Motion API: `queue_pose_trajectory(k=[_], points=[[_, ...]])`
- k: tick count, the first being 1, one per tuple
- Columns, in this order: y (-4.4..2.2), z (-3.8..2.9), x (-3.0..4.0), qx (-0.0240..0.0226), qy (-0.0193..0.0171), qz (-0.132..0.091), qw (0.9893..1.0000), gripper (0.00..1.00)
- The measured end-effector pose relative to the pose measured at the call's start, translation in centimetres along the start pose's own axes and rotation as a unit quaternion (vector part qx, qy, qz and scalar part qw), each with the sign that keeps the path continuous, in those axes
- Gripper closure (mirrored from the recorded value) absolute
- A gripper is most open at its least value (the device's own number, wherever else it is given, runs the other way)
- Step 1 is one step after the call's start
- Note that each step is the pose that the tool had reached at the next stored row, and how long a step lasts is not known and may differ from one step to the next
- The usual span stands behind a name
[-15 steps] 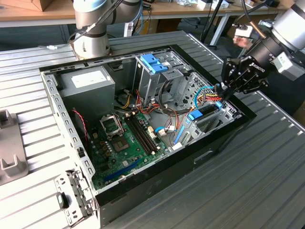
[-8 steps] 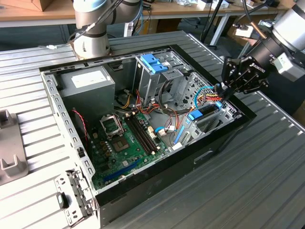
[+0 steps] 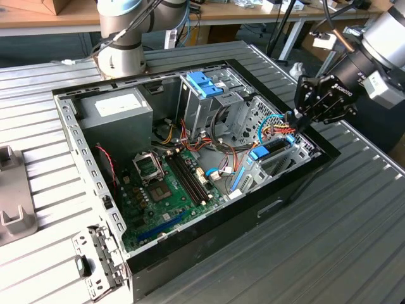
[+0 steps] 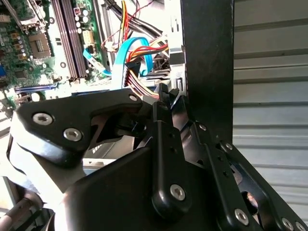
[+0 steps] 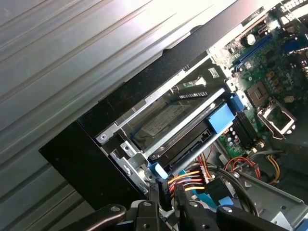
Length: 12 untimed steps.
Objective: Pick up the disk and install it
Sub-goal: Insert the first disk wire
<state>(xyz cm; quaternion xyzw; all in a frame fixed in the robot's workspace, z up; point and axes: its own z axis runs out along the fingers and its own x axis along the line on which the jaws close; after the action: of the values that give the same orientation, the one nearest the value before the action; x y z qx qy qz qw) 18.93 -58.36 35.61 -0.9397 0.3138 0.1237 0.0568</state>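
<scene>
Exterior view: gripper (image 3: 297, 120) at the case's (image 3: 297, 180) right end, over the cables (image 3: 278, 128); jaws nearly closed, holding nothing I can tell. Disk (image 5: 166, 120) stands on edge in the bay beneath. Risk: fingers snagging cables. Long axis looks parallel to the case's near wall; facing unclear.

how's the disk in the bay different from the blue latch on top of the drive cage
The disk is a flat grey metal slab standing on edge in the bay by the case's edge; the blue latch is a small solid-blue plastic piece standing high on the drive cage. The claw is next to the disk, far from the latch. Both show light blue plastic.
</scene>
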Motion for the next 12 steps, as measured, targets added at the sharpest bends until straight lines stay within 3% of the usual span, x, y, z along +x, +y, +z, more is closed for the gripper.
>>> queue_pose_trajectory(k=[12], points=[[1.14, -0.05, 0.39, 0.0014, -0.0011, 0.0, 1.0, 0.73]])
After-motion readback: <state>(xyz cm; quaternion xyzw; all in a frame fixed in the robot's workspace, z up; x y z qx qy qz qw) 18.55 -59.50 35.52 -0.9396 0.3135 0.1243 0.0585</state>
